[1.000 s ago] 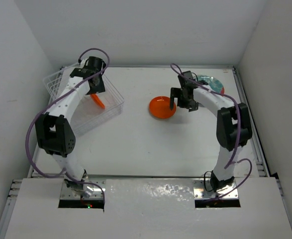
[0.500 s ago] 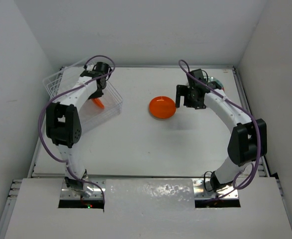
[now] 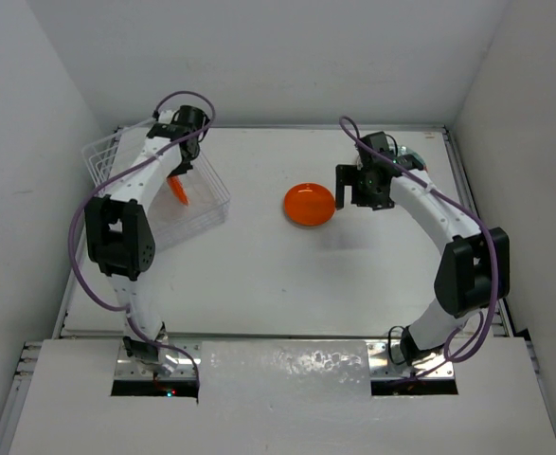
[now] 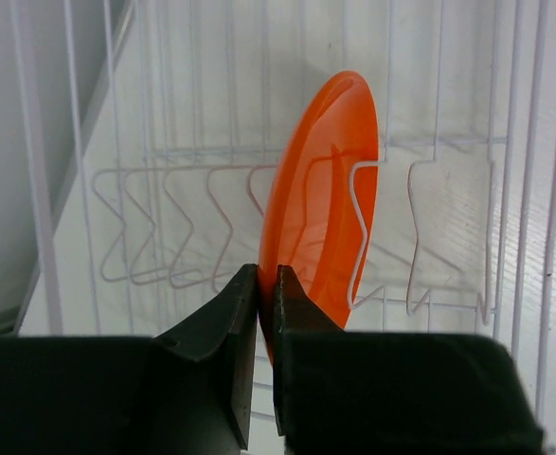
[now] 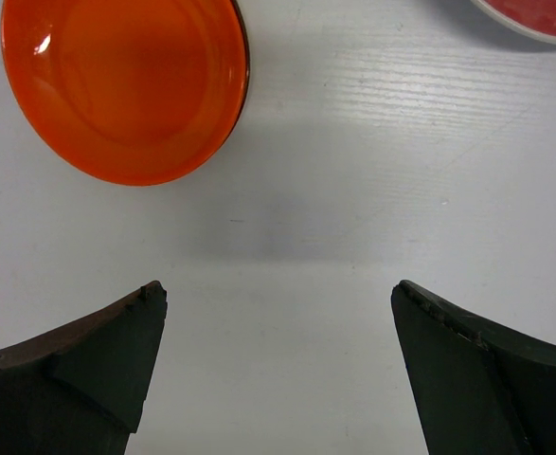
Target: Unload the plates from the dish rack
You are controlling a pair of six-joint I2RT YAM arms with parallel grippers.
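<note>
Where the white tabletop (image 3: 259, 275) meets plain white walls (image 3: 259, 66) on three sides, the dish rack (image 3: 206, 204) sits at the far left corner. The rack is a white wire basket (image 3: 98, 161) set against the left wall. Inside the rack an orange plate (image 4: 325, 199) stands on edge between thin dividers (image 4: 211, 227). The left gripper (image 4: 266, 280) reaches down into the rack and is pressed together on that plate's rim, one finger on each face. Well to the right of the rack, a second orange plate (image 5: 126, 85) lies flat on the bare tabletop. The right gripper (image 5: 278, 294) hovers just past it, on the side away from the rack, its fingers spread wide and holding nothing. Farther still from the rack, a third plate (image 5: 543, 11) lies flat, partly hidden by the right arm (image 3: 429, 204); its edge shows red inside a pale rim.
</note>
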